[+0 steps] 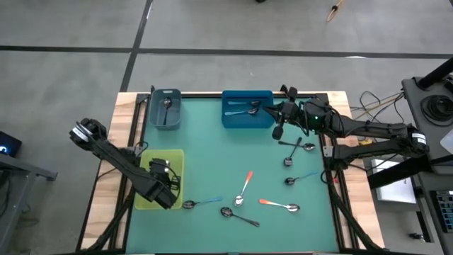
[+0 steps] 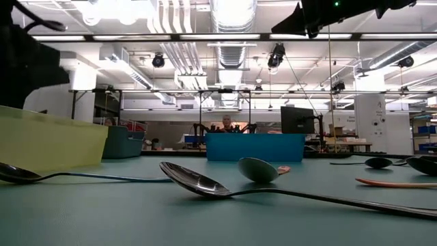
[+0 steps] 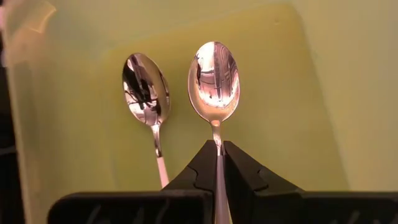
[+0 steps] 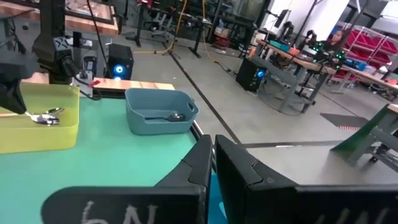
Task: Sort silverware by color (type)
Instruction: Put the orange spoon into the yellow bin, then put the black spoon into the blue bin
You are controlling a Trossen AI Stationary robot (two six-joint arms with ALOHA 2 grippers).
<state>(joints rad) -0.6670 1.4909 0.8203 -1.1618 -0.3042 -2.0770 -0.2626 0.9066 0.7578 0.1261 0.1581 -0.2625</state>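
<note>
My left gripper [image 1: 165,183] points down into the yellow-green bin [image 1: 180,157] at the table's near left and is shut on a spoon [image 3: 214,81] with a shiny bowl. A second spoon [image 3: 146,88] lies on the bin's floor beside it. My right gripper [image 1: 276,117] hovers level and shut, with nothing in it, by the blue bin [image 1: 248,119] at the far edge. On the mat lie loose spoons: orange-handled [image 1: 244,186] [image 1: 277,205], blue-handled [image 1: 202,203] [image 1: 301,177] and dark [image 1: 239,217] [image 1: 291,154]. My left gripper pinches the spoon's neck [image 3: 216,140], just behind the bowl, between its two fingertips; the handle shows between the fingers. They come from above, slanting down, and lie along the spoon. The bowl sticks out past the fingertips over the bin's floor; whether it touches the floor I cannot tell.
A grey-blue bin [image 1: 166,112] with a dark spoon stands at the far left; the blue bin holds blue-handled spoons [image 1: 244,110]. The loose spoons lie over the mat's near and right parts. The mat's middle between the bins is bare. Cables and equipment lie beyond the table's right edge.
</note>
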